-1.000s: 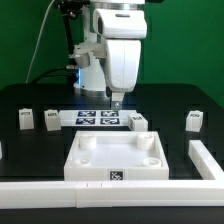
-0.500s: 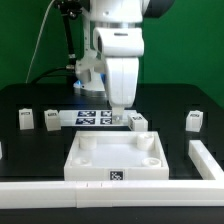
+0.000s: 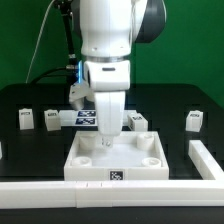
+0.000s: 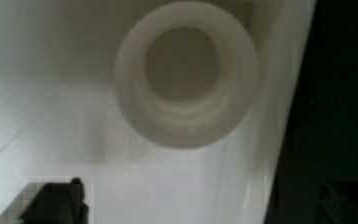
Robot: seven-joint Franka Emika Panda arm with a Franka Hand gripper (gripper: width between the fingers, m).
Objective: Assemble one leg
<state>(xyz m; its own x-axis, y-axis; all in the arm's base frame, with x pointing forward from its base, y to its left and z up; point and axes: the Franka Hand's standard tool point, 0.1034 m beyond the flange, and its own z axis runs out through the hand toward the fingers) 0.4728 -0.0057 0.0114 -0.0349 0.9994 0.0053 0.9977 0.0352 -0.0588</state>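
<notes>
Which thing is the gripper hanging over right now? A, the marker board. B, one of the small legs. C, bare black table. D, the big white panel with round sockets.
D: in the exterior view the gripper hangs over the white panel, and the wrist view shows one round socket in a white surface just below it.

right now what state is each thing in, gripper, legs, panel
gripper: low over the panel, nothing seen in it, open or shut unclear
panel: lying flat, socket under the wrist camera empty
legs: four, loose on the table, none in a socket
marker board: flat, partly hidden
</notes>
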